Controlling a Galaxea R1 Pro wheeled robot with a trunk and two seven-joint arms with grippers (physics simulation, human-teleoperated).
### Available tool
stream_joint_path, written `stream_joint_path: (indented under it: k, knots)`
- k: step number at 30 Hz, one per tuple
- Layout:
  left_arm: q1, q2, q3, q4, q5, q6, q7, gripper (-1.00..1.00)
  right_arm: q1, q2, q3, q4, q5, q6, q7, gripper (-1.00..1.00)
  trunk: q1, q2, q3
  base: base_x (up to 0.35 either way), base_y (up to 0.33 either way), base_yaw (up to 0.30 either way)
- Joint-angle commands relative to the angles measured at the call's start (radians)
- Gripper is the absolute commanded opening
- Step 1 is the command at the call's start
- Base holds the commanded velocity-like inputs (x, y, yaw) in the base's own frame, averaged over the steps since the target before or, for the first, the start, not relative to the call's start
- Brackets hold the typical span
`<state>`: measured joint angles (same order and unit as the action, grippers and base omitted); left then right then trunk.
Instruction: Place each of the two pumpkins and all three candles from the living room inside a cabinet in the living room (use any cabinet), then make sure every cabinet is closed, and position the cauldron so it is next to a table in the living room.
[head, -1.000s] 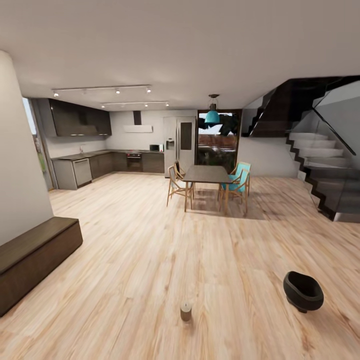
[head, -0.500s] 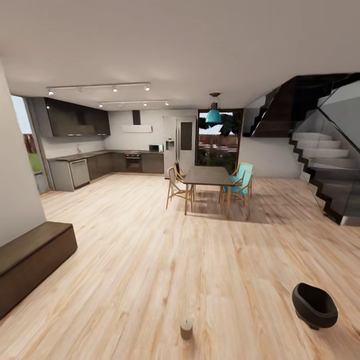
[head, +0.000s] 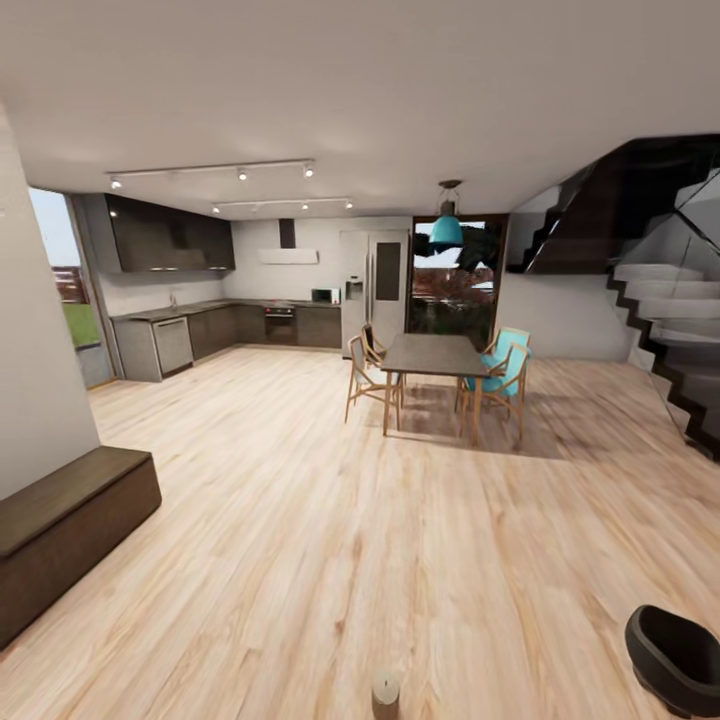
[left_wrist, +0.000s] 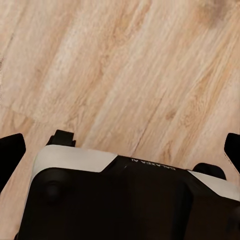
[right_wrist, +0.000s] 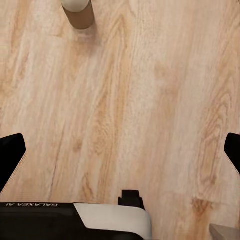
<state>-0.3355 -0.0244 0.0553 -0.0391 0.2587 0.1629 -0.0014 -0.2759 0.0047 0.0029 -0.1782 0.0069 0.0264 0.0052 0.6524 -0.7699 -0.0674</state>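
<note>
Head view: a candle (head: 386, 692) stands on the wood floor (head: 400, 540), the cauldron (head: 678, 660) well apart, the cabinet (head: 70, 525) against the wall.

Left wrist view: the left gripper (left_wrist: 120, 145) points down, fingers spread wide, empty.

Right wrist view: the right gripper (right_wrist: 120, 147) likewise, the candle (right_wrist: 78, 11) ahead.

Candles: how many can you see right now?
1. A candle stands upright on the wooden floor just ahead of the robot, left of the cauldron; it shows too at the right wrist view's edge. Others may be out of sight.
</note>
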Motion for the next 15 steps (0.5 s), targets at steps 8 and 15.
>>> stream_joint_path:
  k: [8,15]
  knots:
    - [0.0,0.0,0.005,-0.001,0.003,0.006,0.0,1.0,0.0,0.0,0.0,-0.002,0.001,0.003,0.0,1.0,0.001,-0.001,-0.009,0.333,0.006,0.224]
    - [0.0,0.0,0.005,-0.001,0.003,0.006,0.0,1.0,0.0,0.0,0.0,-0.002,0.001,0.003,0.0,1.0,0.001,-0.001,-0.016,0.225,0.061,0.223]
